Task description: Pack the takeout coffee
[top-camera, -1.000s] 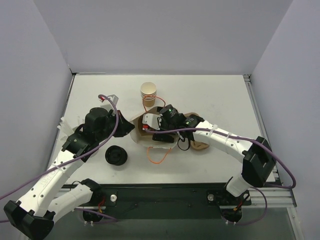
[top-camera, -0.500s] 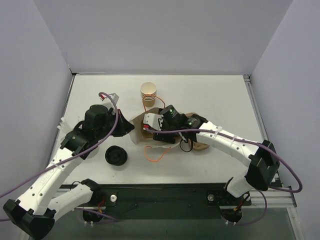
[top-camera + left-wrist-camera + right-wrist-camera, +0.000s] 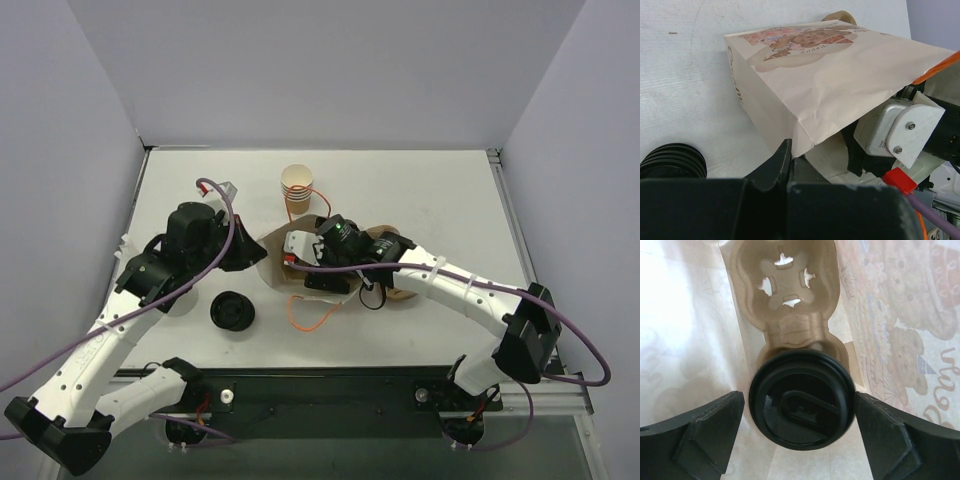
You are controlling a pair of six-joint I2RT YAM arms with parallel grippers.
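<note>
Barely moved in the overhead frame from a second ago, the right arm's wrist still sits in the mouth of the paper bag (image 3: 840, 85), and its elbow has shifted only slightly to the lower right. The left arm has barely shifted.

In the right wrist view, the takeout coffee (image 3: 801, 412) stands in the near pocket of the pulp carrier (image 3: 795, 330) inside the bag. Only its black lid (image 3: 790, 385) shows; the cup below is hidden. The carrier's far pocket is vacant.

The right gripper (image 3: 799, 396) straddles the lid with its jaws apart. A sliver of bag shows on the left side, so it does not look clamped.

The left gripper (image 3: 789, 159) is at the bag's upper rim, but I cannot tell whether it is pinching the paper.

The coffee appears delivered — what likely remains is drawing the right arm out without dragging the bag or tipping the cup.
</note>
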